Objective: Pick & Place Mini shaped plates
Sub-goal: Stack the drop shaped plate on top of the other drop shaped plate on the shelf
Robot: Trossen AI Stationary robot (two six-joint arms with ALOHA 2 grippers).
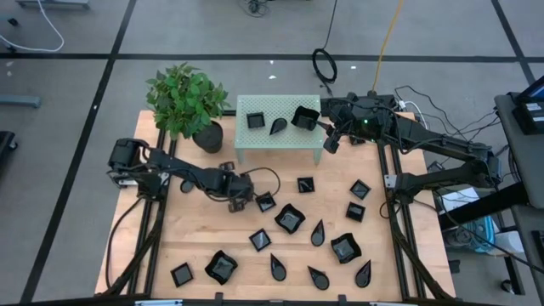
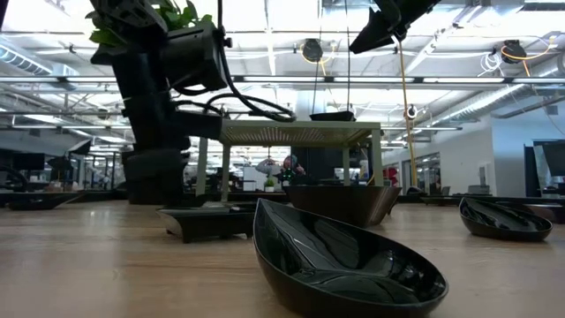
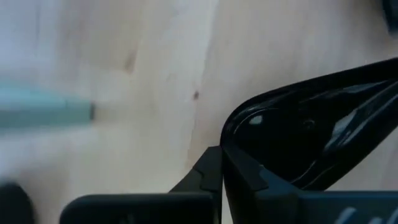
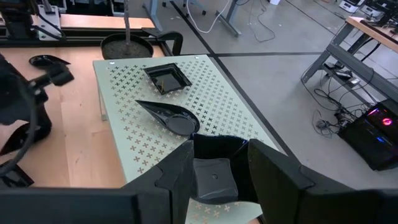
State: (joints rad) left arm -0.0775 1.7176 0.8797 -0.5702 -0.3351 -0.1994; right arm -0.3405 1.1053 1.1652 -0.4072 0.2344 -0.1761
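Wooden surface [image 1: 204,234] seen from above, scattered with glossy black plates. Left pincer [image 1: 255,201], near centre, is pressed together on the rim of a teardrop plate [image 1: 266,202] lying on the wood. Right pincer [image 1: 330,140], at about one o'clock, hangs spread over the edge of a pale green stand [image 1: 278,136] (perforated top) beside a wavy plate [image 1: 305,117]; a teardrop [image 1: 278,127] and small square [image 1: 256,120] sit there too. Plant [image 1: 187,100] at eleven o'clock.
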